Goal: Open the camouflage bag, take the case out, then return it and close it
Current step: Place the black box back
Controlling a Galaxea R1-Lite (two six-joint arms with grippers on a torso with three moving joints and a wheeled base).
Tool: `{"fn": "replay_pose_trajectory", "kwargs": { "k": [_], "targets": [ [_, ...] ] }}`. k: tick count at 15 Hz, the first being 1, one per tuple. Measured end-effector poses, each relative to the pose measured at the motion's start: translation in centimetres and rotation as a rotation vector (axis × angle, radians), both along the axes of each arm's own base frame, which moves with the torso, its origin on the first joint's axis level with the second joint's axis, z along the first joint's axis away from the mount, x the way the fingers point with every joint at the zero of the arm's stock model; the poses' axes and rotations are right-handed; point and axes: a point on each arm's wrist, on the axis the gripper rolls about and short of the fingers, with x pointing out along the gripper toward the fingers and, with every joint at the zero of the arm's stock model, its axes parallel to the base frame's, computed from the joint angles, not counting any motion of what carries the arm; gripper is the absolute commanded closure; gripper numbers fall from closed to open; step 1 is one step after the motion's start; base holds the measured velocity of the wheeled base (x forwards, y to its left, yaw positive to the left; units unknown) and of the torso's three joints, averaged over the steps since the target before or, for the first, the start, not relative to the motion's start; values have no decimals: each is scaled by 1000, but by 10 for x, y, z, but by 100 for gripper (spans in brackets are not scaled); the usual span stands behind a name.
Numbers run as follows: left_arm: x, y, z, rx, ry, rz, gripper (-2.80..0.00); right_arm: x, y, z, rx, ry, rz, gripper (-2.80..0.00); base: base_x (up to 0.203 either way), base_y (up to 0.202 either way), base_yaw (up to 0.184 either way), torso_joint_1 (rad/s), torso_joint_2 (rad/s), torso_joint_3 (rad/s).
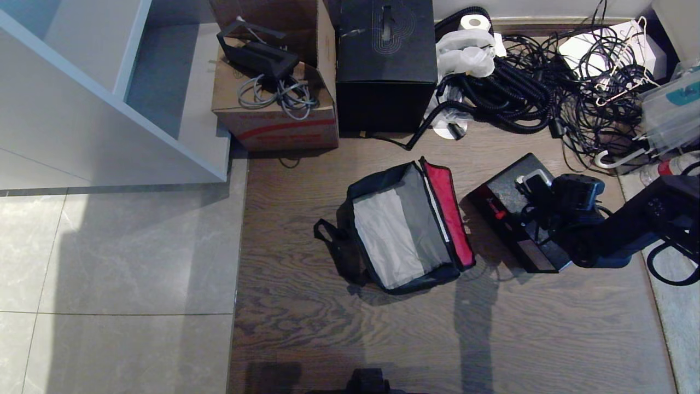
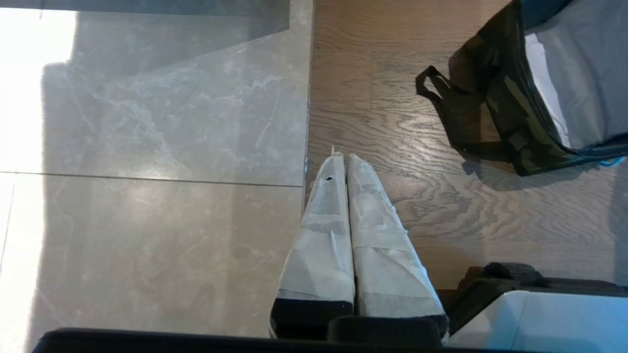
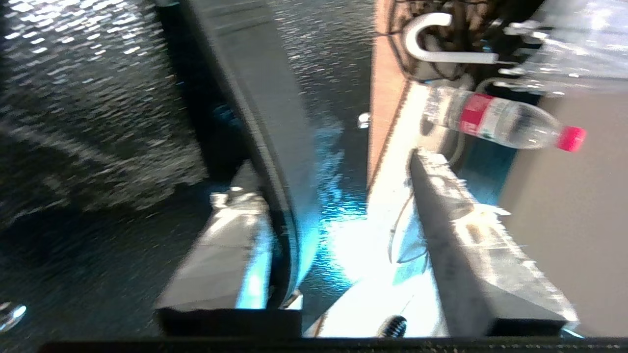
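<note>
Your right claw (image 3: 338,215) spread, astride handle (image 3: 274,147) of case (image 1: 511,210), at 3 o'clock beside open camouflage bag (image 1: 404,230) on floor. Left claw (image 2: 346,162) pressed together. Bottle label (image 3: 473,115) unreadable.

We see a wooden floor (image 1: 328,328) carrying the open camouflage bag (image 1: 404,235), the case (image 1: 506,205) beside it, a black box (image 1: 385,82), a cardboard box (image 1: 273,117) and tangled cables (image 1: 547,93).

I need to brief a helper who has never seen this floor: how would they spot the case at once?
Start on the brown wood-grain floor and find the open camouflage bag at its middle. The case lies just beside its red flap, under the right gripper. It is speckled grey-black, flatter than the tall plain black box.
</note>
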Motion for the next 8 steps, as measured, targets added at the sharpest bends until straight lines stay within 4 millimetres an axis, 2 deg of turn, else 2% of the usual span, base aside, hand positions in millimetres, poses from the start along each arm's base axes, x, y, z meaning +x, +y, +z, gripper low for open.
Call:
{"fn": "replay_pose_trajectory", "kwargs": {
  "k": [8],
  "targets": [
    [0,0,0,0,-1,0,0,14,-6,3,-40,-76,-13,-280,0,0,0,0,0,0]
  ]
}}
